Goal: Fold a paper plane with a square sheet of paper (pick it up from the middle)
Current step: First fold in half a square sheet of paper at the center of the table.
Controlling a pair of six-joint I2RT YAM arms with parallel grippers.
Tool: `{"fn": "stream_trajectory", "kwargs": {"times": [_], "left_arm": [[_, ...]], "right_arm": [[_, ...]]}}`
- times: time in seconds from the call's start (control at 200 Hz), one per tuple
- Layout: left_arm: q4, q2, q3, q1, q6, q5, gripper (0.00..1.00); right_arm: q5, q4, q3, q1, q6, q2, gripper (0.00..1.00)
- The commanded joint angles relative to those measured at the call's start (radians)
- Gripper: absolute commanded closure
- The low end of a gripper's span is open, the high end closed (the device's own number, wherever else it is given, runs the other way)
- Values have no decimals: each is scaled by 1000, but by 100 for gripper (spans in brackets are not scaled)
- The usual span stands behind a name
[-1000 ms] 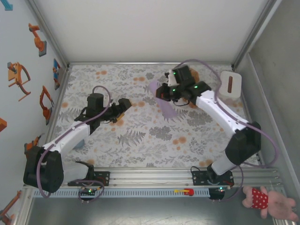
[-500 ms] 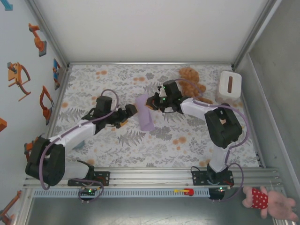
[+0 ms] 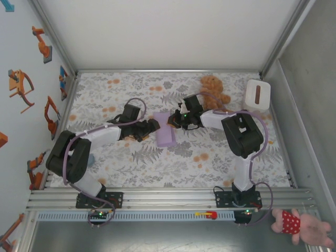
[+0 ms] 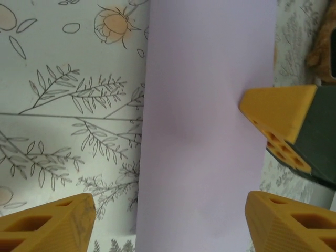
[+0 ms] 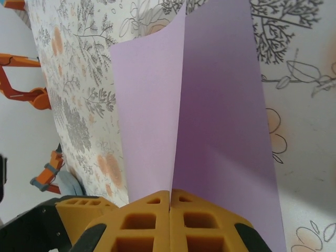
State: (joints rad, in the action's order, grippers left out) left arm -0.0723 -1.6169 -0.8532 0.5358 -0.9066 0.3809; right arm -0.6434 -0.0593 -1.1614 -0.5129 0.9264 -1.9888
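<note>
Bright, even light pours down from overhead onto the floral-printed table cover (image 3: 157,157), and the shadows on it are faint and soft-edged. In close on the right wrist, the thin lavender-purple folded sheet of paper (image 5: 210,105) catches light on one flap while the other sits in shade. Both wrist views are crisp, with no glare.

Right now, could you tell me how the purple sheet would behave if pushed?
Probably floppy: the purple sheet curls at its free corner where the right gripper pinches its fold. Likely very light, being so thin, so a nudge could slide or buckle it.
</note>
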Motion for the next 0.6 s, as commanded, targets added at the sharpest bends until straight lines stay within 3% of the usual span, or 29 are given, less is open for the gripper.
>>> {"fn": "stream_trajectory", "kwargs": {"times": [0.0, 0.481, 0.596], "left_arm": [[-30, -47, -57, 17, 8, -6, 30], [-119, -182, -156, 39, -8, -92, 51], [-153, -212, -177, 42, -17, -111, 56]], "right_arm": [[-10, 20, -37, -3, -64, -11, 100], [-38, 19, -58, 7, -91, -44, 100], [-25, 52, -65, 8, -106, -43, 92]]}}
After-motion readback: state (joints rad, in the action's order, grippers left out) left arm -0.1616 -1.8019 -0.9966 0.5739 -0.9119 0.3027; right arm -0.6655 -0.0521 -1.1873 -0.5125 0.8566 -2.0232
